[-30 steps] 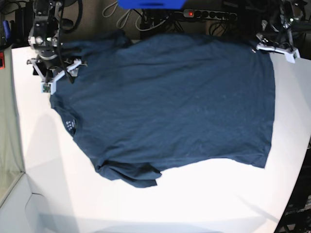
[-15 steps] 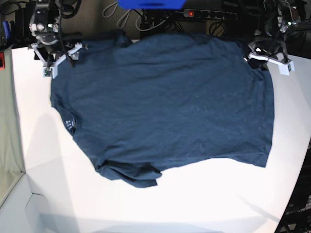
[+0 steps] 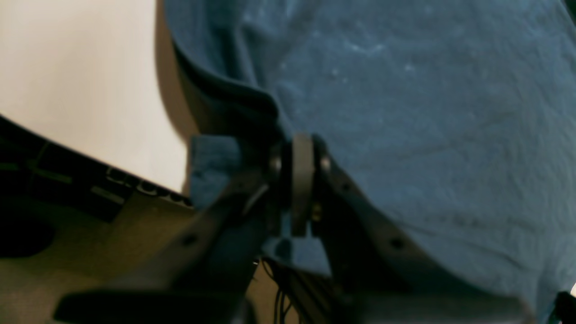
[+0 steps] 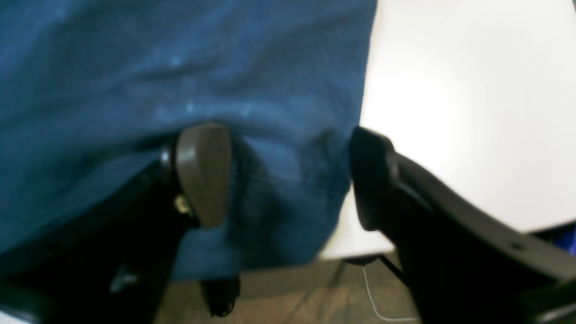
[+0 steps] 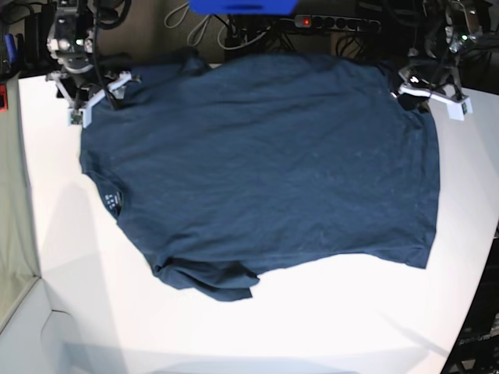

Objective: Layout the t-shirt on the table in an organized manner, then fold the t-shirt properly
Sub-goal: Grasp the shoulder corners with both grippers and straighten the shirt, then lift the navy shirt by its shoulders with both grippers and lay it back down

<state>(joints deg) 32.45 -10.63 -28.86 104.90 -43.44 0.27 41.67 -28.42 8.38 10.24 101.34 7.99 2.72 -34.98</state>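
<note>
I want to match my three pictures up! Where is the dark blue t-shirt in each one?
Base view: the dark navy-blue cotton t-shirt fills the middle of the white table.
Left wrist view: upper right, edge pinched in the left gripper.
Right wrist view: upper left, hem between the right gripper fingers.
Shared landmark: the table.

Both arms end in white-framed grippers, the left gripper [image 5: 427, 97] and right gripper [image 5: 95, 97], with black curved fingers [image 4: 378, 180], grey-brown rounded pads [image 4: 203, 173], small screws and black cabling.
</note>
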